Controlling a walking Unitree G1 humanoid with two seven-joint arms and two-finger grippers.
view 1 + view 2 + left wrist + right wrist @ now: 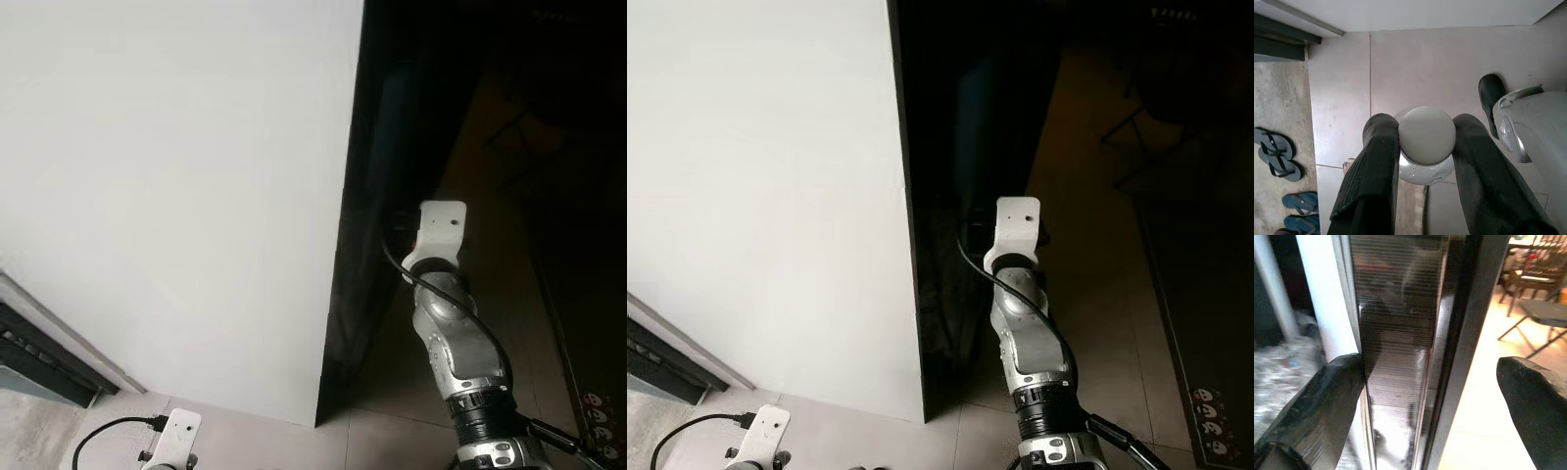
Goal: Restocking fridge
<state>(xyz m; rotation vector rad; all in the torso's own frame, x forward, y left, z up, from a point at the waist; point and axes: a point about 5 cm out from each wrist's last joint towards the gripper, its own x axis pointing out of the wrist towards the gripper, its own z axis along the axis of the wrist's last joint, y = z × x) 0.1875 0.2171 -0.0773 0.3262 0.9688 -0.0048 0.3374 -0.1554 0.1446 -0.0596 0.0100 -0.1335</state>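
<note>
A bottle with a round white cap (pixel 1426 135) is held over the tiled floor, and my left gripper (pixel 1425 147) is shut on it just under the cap. That arm's wrist (pixel 174 438) hangs low at the left. My right arm (pixel 446 323) reaches forward to the edge of a glossy black fridge door (pixel 1400 347), which stands beside a large white panel (pixel 176 176). My right gripper (pixel 1430 396) is open, with one finger (pixel 1317 401) against the door's edge and the other finger (pixel 1537 406) well off to the side.
Pairs of sandals (pixel 1278 156) lie on the floor below my left arm, near a dark door track (pixel 44 357). Chairs (pixel 1537 279) stand on the tan floor beyond the door. A dark patterned mat (pixel 598 411) lies at the right.
</note>
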